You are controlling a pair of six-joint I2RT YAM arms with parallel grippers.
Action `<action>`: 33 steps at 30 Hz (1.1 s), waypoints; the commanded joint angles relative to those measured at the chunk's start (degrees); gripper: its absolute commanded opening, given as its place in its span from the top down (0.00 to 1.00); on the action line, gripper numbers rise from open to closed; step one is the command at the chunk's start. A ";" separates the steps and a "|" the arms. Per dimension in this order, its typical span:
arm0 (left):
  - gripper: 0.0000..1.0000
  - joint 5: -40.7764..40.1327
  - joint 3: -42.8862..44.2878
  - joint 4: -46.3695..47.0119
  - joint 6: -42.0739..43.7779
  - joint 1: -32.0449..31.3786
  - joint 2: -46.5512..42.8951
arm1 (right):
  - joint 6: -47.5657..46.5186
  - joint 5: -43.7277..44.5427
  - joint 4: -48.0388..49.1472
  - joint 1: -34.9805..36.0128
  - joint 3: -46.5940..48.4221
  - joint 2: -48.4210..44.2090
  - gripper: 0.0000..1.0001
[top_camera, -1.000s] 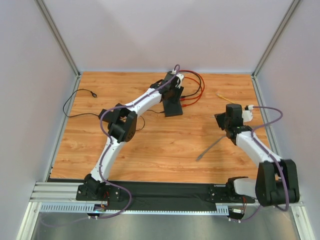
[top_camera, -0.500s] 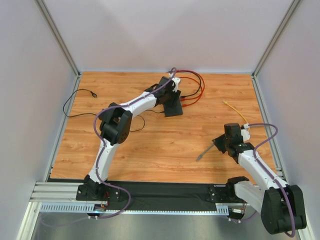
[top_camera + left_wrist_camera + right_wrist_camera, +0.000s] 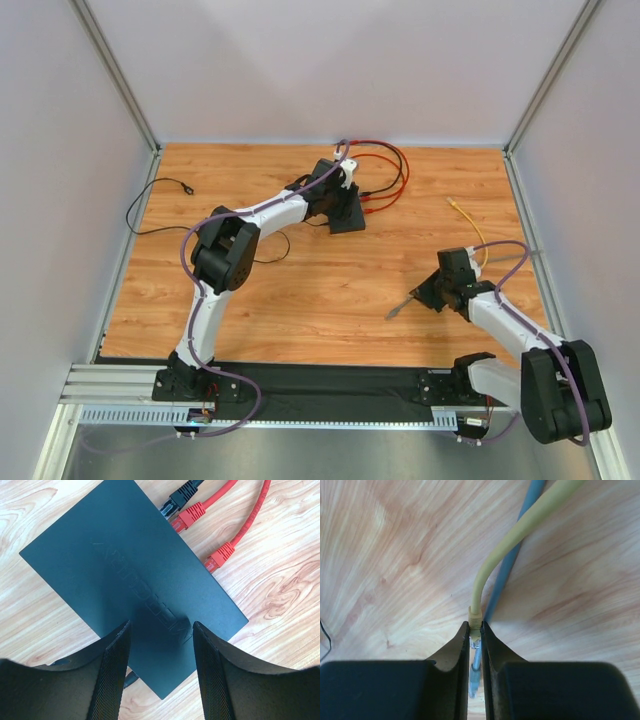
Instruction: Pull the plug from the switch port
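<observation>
Near me at 4 o'clock, my right claw is pinched shut on the yellow plug. Far at 12 o'clock, the left claw stands open above the switch, gripping nothing; I would brace it, then pull straight.

Wooden table bears the switch, red cables, seemingly a grey cable.

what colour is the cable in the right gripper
Yellow. The right gripper is shut on the cable; the right wrist view shows it best.
</observation>
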 commanded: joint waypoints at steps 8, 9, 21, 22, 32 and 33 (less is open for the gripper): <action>0.40 0.89 0.87 -0.06 -0.37 0.33 -1.13 | -6.91 -4.14 -7.21 1.90 0.07 -6.92 0.84; 0.40 0.89 0.87 -0.06 -0.37 0.24 -0.96 | -6.91 -4.41 -7.65 1.81 0.16 -7.36 0.79; 0.40 0.63 1.57 -0.59 -0.81 0.24 -0.43 | -8.84 -13.37 -5.29 1.90 2.62 -6.48 0.49; 0.40 0.62 1.48 -0.50 -0.81 0.33 -0.69 | -8.14 -13.72 -3.19 1.90 2.88 -6.83 0.49; 0.41 1.15 1.13 0.38 -1.42 0.33 -0.69 | 0.03 -5.30 25.81 1.90 12.26 8.67 0.43; 0.41 1.15 1.04 0.64 -1.42 0.42 -0.78 | 0.56 -4.59 27.92 1.90 13.77 11.24 0.43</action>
